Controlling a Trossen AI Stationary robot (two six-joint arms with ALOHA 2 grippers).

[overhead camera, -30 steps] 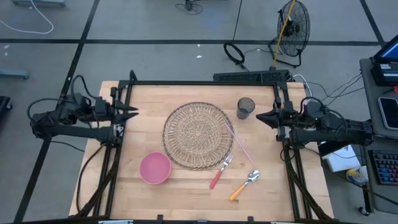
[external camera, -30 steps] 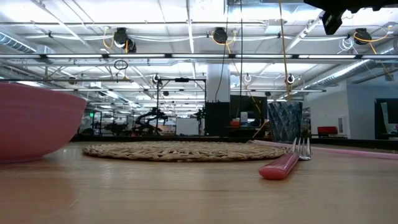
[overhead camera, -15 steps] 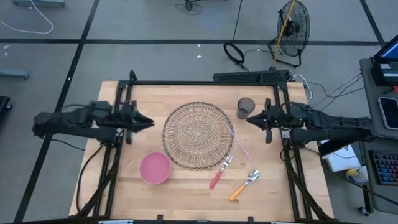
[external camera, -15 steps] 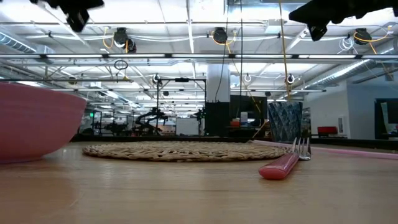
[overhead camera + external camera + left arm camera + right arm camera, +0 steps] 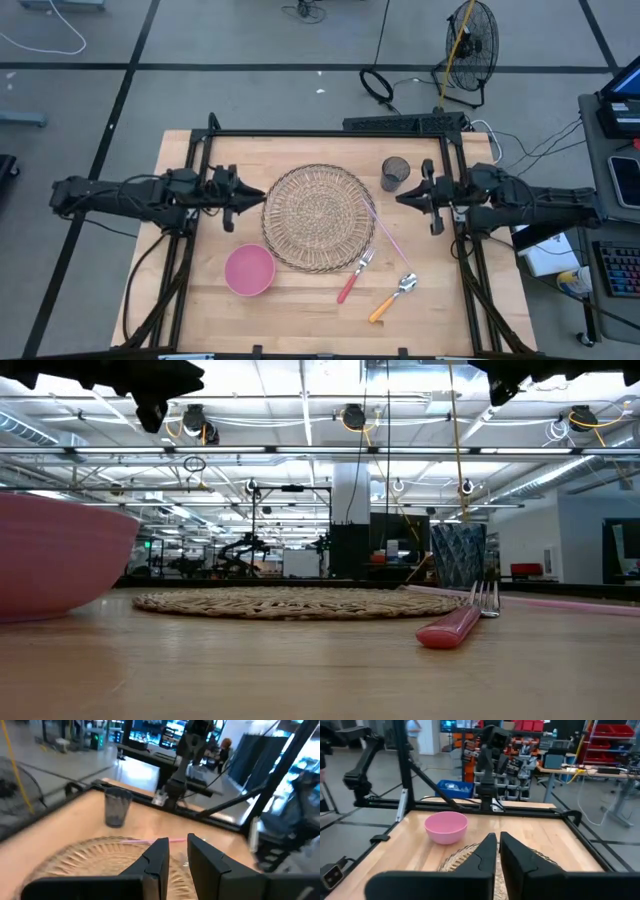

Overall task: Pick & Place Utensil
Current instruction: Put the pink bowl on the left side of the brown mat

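A fork with a red handle (image 5: 352, 279) and a spoon with an orange handle (image 5: 392, 297) lie flat on the wooden table, near the round woven mat (image 5: 318, 217). A thin pink stick (image 5: 388, 232) lies along the mat's right rim. In the low view the fork (image 5: 455, 623) lies in front of the mat (image 5: 300, 601). My left gripper (image 5: 256, 197) hovers at the mat's left edge, its fingers a narrow gap apart (image 5: 178, 845). My right gripper (image 5: 403, 195) hovers right of the mat beside the dark cup (image 5: 395, 173), fingers shut (image 5: 498, 839). Both hold nothing.
A pink bowl (image 5: 249, 270) stands near the mat's near-left side, also large at the low view's left (image 5: 60, 555). The dark cup (image 5: 458, 555) stands at the far right. A black frame (image 5: 330, 133) borders the table. Bare wood lies along the near edge.
My left gripper has travelled from the table's left edge toward the right, reaching the mat's left rim. My right gripper has moved a little toward the left, closer to the mat, and has turned about its wrist. The utensils, bowl and cup have stayed put.
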